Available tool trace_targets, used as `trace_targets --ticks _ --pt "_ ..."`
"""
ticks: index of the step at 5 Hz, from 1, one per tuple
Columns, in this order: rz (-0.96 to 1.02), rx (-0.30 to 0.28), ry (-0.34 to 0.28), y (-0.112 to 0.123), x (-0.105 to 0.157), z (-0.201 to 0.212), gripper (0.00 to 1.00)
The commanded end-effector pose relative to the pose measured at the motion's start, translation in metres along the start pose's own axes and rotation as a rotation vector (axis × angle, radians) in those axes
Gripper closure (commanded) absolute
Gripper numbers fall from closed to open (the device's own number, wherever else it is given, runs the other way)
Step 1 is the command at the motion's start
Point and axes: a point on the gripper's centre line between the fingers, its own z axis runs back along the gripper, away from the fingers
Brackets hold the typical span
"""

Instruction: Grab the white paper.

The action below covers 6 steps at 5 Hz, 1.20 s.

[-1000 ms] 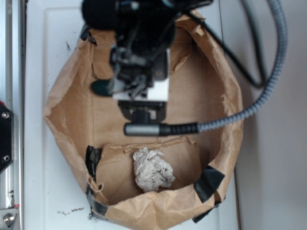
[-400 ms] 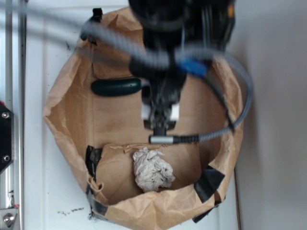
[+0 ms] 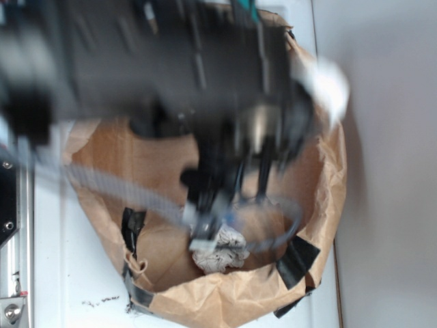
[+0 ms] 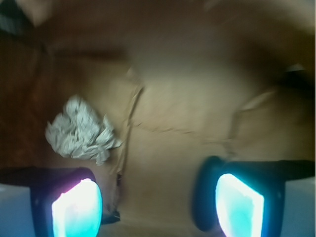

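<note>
Since a second ago your arm swung down-frame from over the dark green object to right above the white paper; the paper itself didn't shift. Exterior view was badly motion-blurred, so the gripper showed only as a dark mass overlapping the ball's upper edge; contact couldn't be confirmed from there.

The paper sat on the raised flap at the near end of the brown paper sheet, whose sides were folded up like a bowl, with black tape at the corners.

Handling, my read: crumpled thin paper, so very light, soft, compressible, not slippery, not fragile. It would squash rather than resist, so close fully. Take it across the middle of the lump, not a stray corner, or it may tear loose or slip out.

Wrist view: jaws were wide apart, fingers lit cyan at the bottom corners, nothing between them but bare brown paper and the dark green object beside the right finger. The white paper lay above the left finger, clearly outside the gap and not touching either pad. You'd have needed to shift toward it before closing.
</note>
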Motion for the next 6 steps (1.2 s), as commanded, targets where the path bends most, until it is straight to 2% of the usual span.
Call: trace_targets --ticks 1,2,3,4,5,6 --pt "-0.117 0.031 -0.010 -0.027 0.022 -0.038 0.00" --pt "-0.182 -0.096 -0.089 -0.035 0.021 -0.036 0.00" --pt "-0.219 -0.182 -0.141 -0.032 0.014 -0.035 0.00" --pt "-0.215 -0.178 -0.107 -0.033 0.015 -0.046 0.00" --pt "-0.169 -0.180 -0.120 -0.030 0.013 -0.052 1.00" --pt "-0.162 -0.178 -0.119 -0.032 0.012 -0.055 1.00"
